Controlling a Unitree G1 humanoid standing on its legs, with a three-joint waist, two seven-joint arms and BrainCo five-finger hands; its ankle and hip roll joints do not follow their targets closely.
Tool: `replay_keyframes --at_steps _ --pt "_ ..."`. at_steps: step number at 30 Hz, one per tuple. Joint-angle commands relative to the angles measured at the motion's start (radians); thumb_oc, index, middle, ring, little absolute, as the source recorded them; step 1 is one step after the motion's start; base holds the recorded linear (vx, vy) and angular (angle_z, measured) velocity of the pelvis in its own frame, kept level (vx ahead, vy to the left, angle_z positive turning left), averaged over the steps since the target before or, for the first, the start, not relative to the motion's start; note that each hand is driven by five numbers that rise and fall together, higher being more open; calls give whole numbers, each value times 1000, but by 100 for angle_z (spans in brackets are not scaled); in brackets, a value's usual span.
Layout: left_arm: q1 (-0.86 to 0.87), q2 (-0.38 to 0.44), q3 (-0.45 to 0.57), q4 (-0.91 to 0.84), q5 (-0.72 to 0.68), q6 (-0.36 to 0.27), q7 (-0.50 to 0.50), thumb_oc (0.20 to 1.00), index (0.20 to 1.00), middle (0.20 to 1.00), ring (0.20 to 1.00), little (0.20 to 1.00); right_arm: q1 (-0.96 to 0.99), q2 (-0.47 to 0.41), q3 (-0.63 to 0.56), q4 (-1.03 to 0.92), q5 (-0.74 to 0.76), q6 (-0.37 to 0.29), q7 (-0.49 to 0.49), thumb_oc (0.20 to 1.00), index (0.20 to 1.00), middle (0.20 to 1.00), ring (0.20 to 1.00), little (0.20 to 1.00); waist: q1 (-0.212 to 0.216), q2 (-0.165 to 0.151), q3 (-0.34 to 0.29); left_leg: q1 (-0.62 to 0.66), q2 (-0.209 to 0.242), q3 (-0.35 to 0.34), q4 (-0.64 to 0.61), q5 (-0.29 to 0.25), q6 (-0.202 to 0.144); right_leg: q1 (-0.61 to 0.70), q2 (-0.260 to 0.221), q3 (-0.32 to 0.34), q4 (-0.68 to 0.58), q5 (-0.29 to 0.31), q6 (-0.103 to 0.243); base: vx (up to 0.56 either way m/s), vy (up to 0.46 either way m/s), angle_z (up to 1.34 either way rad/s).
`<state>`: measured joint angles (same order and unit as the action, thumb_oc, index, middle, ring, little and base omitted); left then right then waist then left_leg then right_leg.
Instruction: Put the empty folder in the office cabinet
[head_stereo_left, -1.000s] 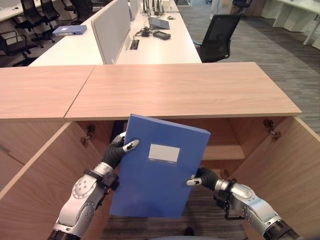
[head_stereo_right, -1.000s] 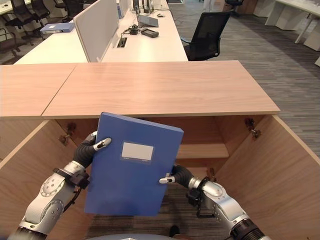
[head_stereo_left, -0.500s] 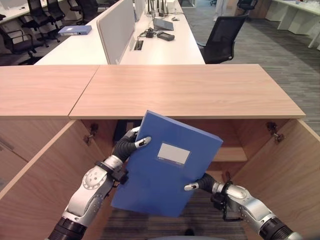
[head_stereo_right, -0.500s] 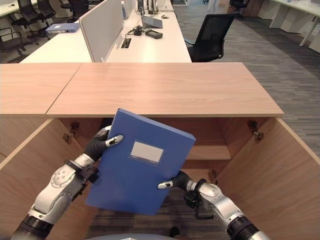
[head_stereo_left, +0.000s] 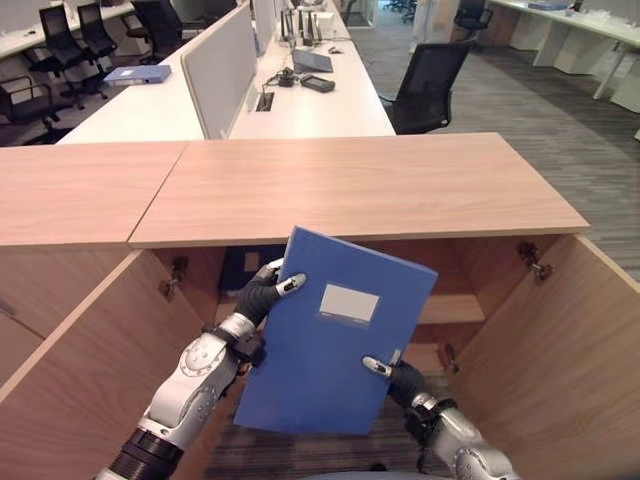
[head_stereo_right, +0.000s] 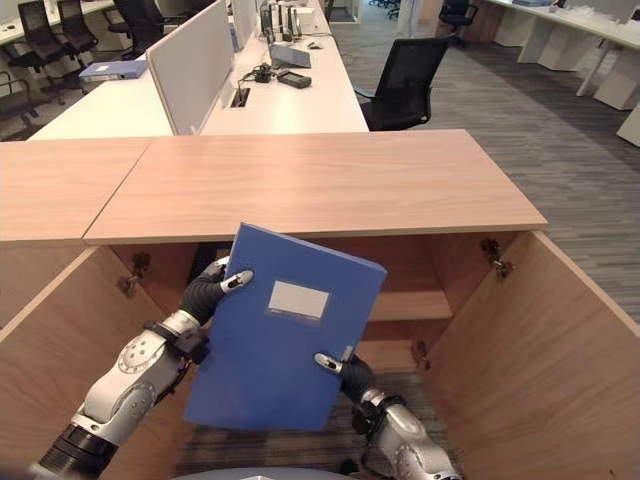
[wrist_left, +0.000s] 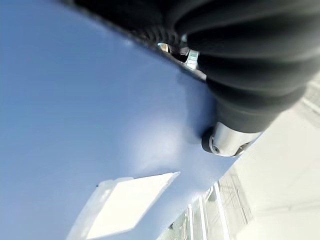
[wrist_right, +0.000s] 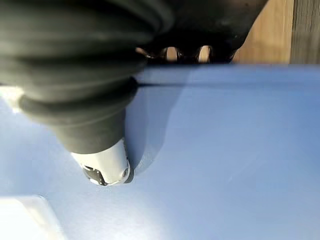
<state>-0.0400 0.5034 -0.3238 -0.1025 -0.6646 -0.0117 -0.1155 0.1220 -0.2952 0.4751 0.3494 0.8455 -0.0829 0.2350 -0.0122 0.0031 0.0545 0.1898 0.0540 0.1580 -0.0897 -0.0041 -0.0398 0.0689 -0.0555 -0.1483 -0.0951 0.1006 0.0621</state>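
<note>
Office desks (head_stereo_left: 310, 105) and a black chair (head_stereo_left: 428, 80) stand beyond the wooden cabinet (head_stereo_left: 360, 185), doors open. Left hand (head_stereo_left: 262, 295) pinches the blue folder (head_stereo_left: 325, 350) at its left edge, right hand (head_stereo_left: 392, 372) pinches its right. Wrist views show thumbs pressed on the cover. Folder's upright before the opening, top tipped slightly right.
</note>
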Motion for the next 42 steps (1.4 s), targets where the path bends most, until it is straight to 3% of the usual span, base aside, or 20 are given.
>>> replay_keyframes --at_steps 1,7,8,9,10,18,19,28,31,37,38,42 --pt "-115 -88 -115 -70 -145 -69 -49 200 200 200 200 200 -78 127 13 22 159 17 -50 200 200 200 200 200 -4 -23 17 -36 -31 -18 2 -55 2 72 -9 -55 8 -138 44 0 0 0" --pt "-97 -78 -148 -21 -206 -28 -53 200 200 200 200 200 -28 157 -50 84 269 38 -100 200 200 200 200 200 -13 -19 18 -37 -31 -14 2 -55 -2 69 -6 -55 8 -138 45 0 0 0" --pt "-89 -68 -152 -5 -219 -15 -56 241 241 241 241 241 -20 166 -76 100 295 40 -111 200 200 200 200 200 -15 -17 18 -37 -31 -14 2 -55 -3 69 -5 -54 8 -137 46 0 0 0" --pt "-34 -48 -154 45 -281 24 -56 1000 1000 1000 1000 1000 4 181 -144 118 343 36 -145 200 200 200 200 200 -21 -12 21 -36 -30 -12 2 -55 -5 68 -2 -52 8 -137 47 6 -59 -2" --pt "41 -32 -151 113 -328 65 -53 1000 1000 1000 1000 1000 27 179 -220 145 349 31 -176 200 200 200 200 200 -27 -7 22 -35 -27 -7 2 -54 -7 67 0 -53 8 -139 48 5 -54 0" --pt "157 -54 -97 380 -305 118 -56 1000 1000 1000 1000 1000 54 152 -348 227 333 11 -209 200 200 200 200 200 -45 6 23 -38 -10 -5 2 -46 -19 61 19 -48 8 -152 39 7 -73 -1" --pt "170 -94 -69 496 -272 123 -49 1000 1000 1000 1000 1000 48 144 -365 262 326 9 -217 200 200 200 200 200 -48 9 26 -44 3 -6 2 -36 -27 55 31 -43 8 -156 30 0 -117 1" --pt "122 -267 105 894 -200 108 14 1000 1000 1000 1000 1000 -7 117 -371 299 295 8 -207 200 200 200 200 200 -47 13 50 -45 53 2 2 12 -53 39 70 -24 31 -190 -19 12 -98 0" --pt "72 -319 179 1067 -160 90 28 1000 1000 1000 1000 1000 -32 94 -377 313 280 8 -197 200 200 200 200 200 -45 -6 88 -159 64 17 186 -4 -56 27 49 -50 66 -208 -43 -37 -76 11" --pt "47 -350 251 1230 -94 80 35 1000 1000 1000 1000 1000 -47 79 -386 345 270 13 -184 200 200 200 200 200 -31 -3 82 -267 13 -22 162 29 -35 37 39 -70 51 -215 -38 81 21 21" --pt "43 -356 277 1274 -91 77 39 1000 1000 1000 1000 1000 -61 73 -393 363 273 11 -187 200 200 200 200 200 -18 4 87 -319 -2 -47 126 74 -38 45 40 -64 52 -229 -37 119 85 6" --pt "41 -357 303 1317 -67 74 48 1000 1000 1000 1000 1000 -74 75 -393 382 281 13 -186 200 200 200 200 200 0 24 91 -342 -3 -56 50 112 -44 57 47 -38 60 -251 -35 121 99 -5"
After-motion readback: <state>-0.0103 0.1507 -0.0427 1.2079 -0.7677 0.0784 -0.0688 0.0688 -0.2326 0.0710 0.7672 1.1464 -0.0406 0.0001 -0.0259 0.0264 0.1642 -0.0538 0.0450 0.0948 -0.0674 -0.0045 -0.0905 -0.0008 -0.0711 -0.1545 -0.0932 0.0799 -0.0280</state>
